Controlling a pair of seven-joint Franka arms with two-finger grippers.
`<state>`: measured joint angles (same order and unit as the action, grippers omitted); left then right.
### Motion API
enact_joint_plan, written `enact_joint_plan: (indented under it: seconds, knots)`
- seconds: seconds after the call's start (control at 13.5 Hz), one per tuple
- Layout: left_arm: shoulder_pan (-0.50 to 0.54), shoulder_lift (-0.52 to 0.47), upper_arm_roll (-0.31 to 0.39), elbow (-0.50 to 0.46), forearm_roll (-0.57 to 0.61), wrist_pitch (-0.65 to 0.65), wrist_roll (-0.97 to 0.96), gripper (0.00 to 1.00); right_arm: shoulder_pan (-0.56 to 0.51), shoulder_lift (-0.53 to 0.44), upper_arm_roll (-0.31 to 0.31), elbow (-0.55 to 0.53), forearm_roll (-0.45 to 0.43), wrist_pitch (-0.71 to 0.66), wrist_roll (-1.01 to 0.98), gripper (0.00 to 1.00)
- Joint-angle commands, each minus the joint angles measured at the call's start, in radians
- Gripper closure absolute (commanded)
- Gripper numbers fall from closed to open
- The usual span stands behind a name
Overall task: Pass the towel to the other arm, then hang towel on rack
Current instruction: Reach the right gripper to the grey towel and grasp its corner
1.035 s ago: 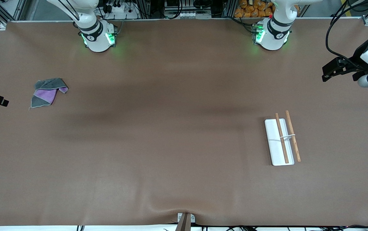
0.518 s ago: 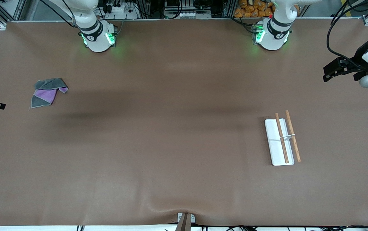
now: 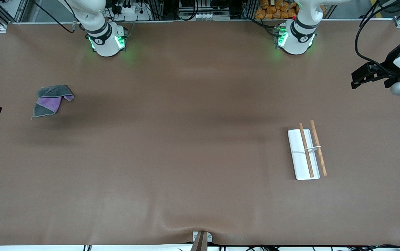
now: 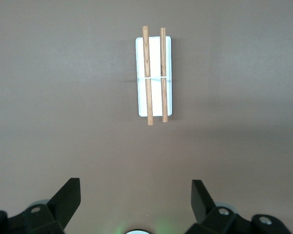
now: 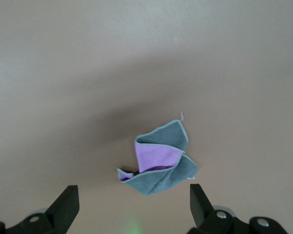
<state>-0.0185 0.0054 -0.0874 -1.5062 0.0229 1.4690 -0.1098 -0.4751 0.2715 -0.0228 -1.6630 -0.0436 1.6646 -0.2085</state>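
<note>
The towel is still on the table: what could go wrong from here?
1. The towel lies crumpled with folded layers, so the open right gripper above it may pinch only one loose flap, and the cloth could slip at the handover.
2. The rack has thin rods that overhang its flat base; the open left gripper, waiting above it, might shift it while hanging.

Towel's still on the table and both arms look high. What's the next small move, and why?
Probably lower the right gripper straight toward the towel. The towel lies crumpled at the right arm's end of the table, untouched, and the right wrist view shows it just ahead of the open fingers. The left gripper waits open above the rack, which is bare.
</note>
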Motion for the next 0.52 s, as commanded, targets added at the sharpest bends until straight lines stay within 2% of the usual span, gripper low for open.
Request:
enact_joint_plan:
  seconds: [0.0,0.15,0.44]
  knots:
    - [0.008,-0.001,-0.005,0.003,-0.003,-0.006,0.009,0.0,-0.065,-0.025,0.02,-0.087,-0.004,0.037,-0.025,0.0]
    - [0.008,-0.002,-0.005,0.001,-0.003,-0.007,0.009,0.0,-0.112,-0.025,0.021,-0.159,0.008,0.055,-0.028,0.0]
    - [0.008,-0.001,-0.005,0.001,-0.003,-0.006,0.009,0.0,-0.169,-0.038,0.021,-0.348,0.041,0.22,-0.037,0.02]
